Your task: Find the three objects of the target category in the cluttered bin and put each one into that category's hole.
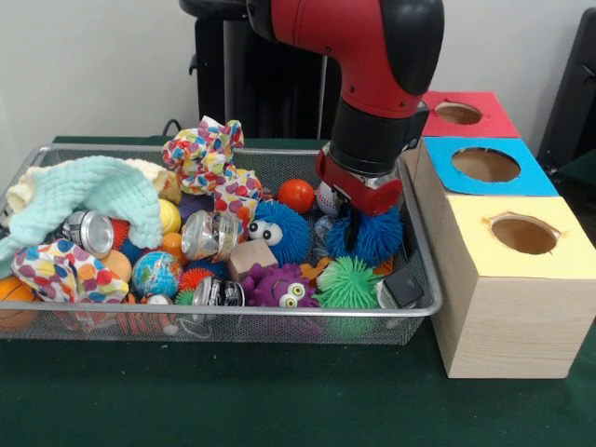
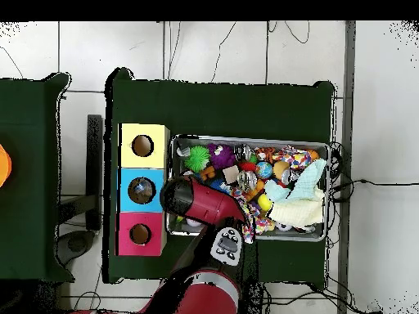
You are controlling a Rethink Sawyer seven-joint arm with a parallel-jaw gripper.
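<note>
My gripper (image 1: 365, 222) is down inside the wire mesh bin (image 1: 233, 315), at its right end. It presses straight onto a blue spiky ball (image 1: 372, 237), one black finger showing down the ball's near side. From overhead the red arm (image 2: 186, 198) covers that end of the bin (image 2: 245, 139), so neither gripper nor ball shows there. Right of the bin stands a wooden box with three round holes: red (image 1: 458, 114), blue (image 1: 485, 165) and yellow (image 1: 523, 234). A second blue fuzzy ball with eyes (image 1: 279, 233), a green spiky ball (image 1: 347, 282) and a purple fuzzy creature (image 1: 279, 284) lie close by.
The bin also holds an orange-red ball (image 1: 296, 196), a wooden block (image 1: 250, 256), a globe ball (image 1: 155, 273), a mint cloth (image 1: 88, 196), a polka-dot cloth (image 1: 205, 154) and a black item (image 1: 403, 287) in the front right corner. Green table cover surrounds the bin.
</note>
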